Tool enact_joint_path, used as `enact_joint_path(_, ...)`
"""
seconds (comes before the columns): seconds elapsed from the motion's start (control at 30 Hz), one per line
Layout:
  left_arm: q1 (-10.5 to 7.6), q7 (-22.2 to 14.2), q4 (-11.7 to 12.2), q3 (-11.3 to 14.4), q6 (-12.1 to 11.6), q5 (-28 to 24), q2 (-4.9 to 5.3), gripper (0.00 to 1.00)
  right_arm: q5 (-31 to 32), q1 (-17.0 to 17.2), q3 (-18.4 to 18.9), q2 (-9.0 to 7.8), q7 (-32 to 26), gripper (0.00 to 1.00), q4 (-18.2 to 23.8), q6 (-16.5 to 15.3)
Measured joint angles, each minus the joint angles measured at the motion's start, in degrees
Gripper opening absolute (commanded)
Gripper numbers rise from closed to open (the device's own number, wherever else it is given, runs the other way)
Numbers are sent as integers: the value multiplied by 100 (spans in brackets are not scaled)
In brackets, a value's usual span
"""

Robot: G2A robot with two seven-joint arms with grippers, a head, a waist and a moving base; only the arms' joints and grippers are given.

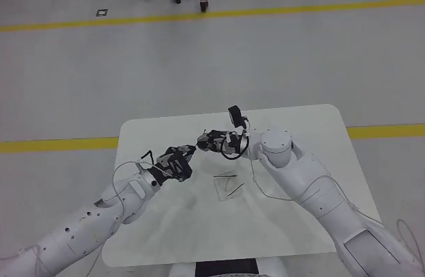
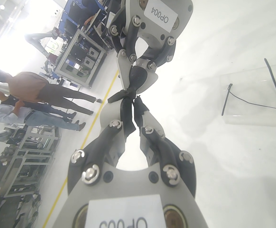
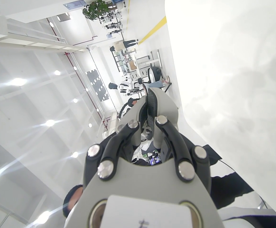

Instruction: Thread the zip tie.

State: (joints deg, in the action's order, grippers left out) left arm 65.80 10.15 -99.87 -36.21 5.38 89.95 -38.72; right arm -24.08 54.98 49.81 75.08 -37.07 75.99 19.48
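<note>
Above the table (image 1: 302, 131), left claw (image 2: 133, 102) and right claw (image 2: 131, 88) clench tip-to-tip, zip tie obscured.

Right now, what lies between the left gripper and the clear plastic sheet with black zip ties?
Only bare white tabletop, seen in the top and left wrist views.

Hard to read where the fingertips meet

Grey-and-black left gripper (image 2: 135, 102) and right gripper (image 2: 131, 90) meet tip to tip, each pinched tight. A ragged black scrap (image 2: 119, 96) bunches between them, thin black zip tie or frayed pad covering, I cannot tell. In the top view the spot is too small to read. The clear plastic sheet (image 2: 247, 122) is cut off at the left wrist view's edge.
</note>
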Motion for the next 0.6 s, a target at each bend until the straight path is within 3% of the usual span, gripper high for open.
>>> enact_joint_path(0.27, -4, -4, 17, 0, 1, 0, -1, 0, 27, -10, 16, 18, 0, 0, -30, 0)
enact_joint_path(0.3, 0, 1, 17, -3, -1, 0, -1, 0, 30, -9, 18, 20, -3, 32, -32, 0)
enact_joint_path(0.33, 6, 7, 18, -8, -2, 0, 0, 0, 33, -8, 20, 21, -8, 70, -35, 0)
enact_joint_path(0.4, 30, 19, 17, -30, -1, 0, 0, 0, 42, -8, 25, 24, -17, 96, -41, 0)
enact_joint_path(0.43, 44, 25, 14, -43, -1, 0, 0, 0, 46, -7, 26, 25, -20, 100, -42, 0)
enact_joint_path(0.6, 152, 73, -3, -164, -26, -23, -9, 0, 67, 3, 48, 30, -21, 100, -31, -5)
